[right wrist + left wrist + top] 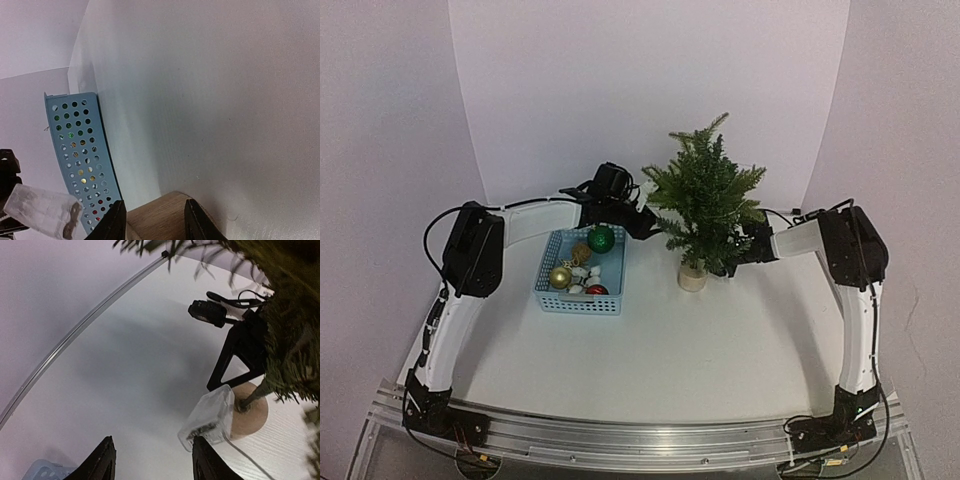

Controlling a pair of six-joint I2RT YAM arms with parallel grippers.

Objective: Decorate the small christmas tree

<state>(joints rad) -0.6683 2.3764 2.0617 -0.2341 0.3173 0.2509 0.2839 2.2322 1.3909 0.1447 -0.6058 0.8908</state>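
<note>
Now: small christmas tree (705,195) is upright nr far edge of table (720,340), right of centre, has a clear box hanging from it. By its left branches, left gripper (152,462) has fingers apart, nothing btw them. The right gripper (155,222) straddles wooden base (160,207); clamped or not, can't tell.

Risks: a squeeze/nudge at base could slide or tip tree. Left arm could snag branches or wire of clear box (210,415).

Count: 1 tree, 1 basket (578,304), 1 green ball (601,238), 1 red ball (596,290), 1 gold ball (560,276), 1 duller gold ball (580,252). White bits too small to count.
</note>
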